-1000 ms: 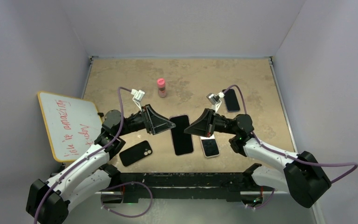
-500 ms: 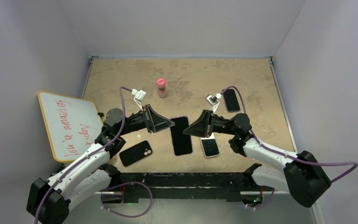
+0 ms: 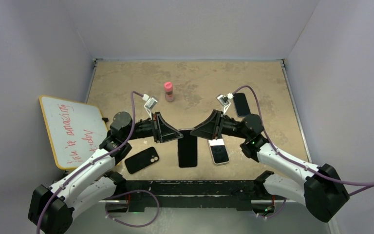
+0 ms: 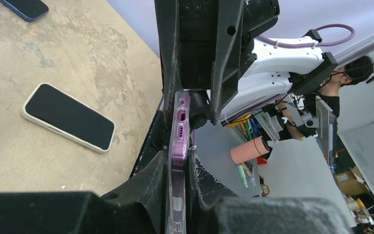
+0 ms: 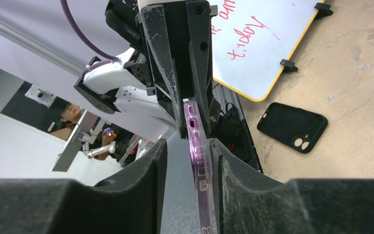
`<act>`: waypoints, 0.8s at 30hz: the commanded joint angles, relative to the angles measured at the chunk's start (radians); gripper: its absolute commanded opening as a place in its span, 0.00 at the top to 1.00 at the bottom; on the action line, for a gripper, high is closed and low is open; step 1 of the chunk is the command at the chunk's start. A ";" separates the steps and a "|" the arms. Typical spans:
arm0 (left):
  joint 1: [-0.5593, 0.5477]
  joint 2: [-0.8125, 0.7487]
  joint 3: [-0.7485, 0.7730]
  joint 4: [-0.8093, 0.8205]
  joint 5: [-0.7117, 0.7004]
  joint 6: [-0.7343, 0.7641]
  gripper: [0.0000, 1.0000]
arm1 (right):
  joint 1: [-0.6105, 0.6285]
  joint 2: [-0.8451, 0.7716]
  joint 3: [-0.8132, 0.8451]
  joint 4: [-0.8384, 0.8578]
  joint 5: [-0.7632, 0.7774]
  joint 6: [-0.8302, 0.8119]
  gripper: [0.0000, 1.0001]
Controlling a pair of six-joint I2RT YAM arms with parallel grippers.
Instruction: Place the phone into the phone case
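Observation:
A purple phone in a clear case (image 3: 187, 148) is held on edge above the table's middle. My left gripper (image 3: 179, 134) is shut on its long edge; the left wrist view shows the phone (image 4: 180, 126) pinched between both pads (image 4: 151, 185). My right gripper (image 3: 196, 132) faces it from the right. In the right wrist view the phone (image 5: 197, 151) rests against one finger (image 5: 224, 165), with a gap to the other, so this gripper (image 5: 187, 146) is open. A black phone case (image 3: 141, 160) lies flat to the left and also shows in the right wrist view (image 5: 292, 126).
A white phone (image 3: 219, 151) lies face up right of centre, also in the left wrist view (image 4: 68, 117). A dark phone (image 3: 242, 104) lies far right. A pink bottle (image 3: 168, 91) stands behind. A whiteboard (image 3: 70, 129) overhangs the left edge.
Both grippers have stayed facing each other at the table's middle. The purple phone has turned slightly between them, and shifted slightly nearer.

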 commanded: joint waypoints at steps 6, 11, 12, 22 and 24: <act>0.000 -0.007 0.026 0.011 0.003 0.008 1.00 | 0.005 0.000 0.088 -0.049 0.029 -0.061 0.78; 0.000 0.028 0.060 -0.104 -0.061 0.051 1.00 | 0.005 0.009 0.093 -0.150 0.072 -0.076 1.00; 0.000 0.034 0.075 -0.149 -0.079 0.081 1.00 | 0.005 0.009 0.102 -0.192 0.084 -0.094 1.00; 0.000 0.051 0.062 -0.068 -0.040 0.014 1.00 | 0.005 -0.033 0.077 -0.217 0.102 -0.126 0.70; 0.001 0.041 0.042 -0.001 -0.038 -0.041 1.00 | 0.005 -0.043 0.051 -0.173 0.073 -0.118 0.54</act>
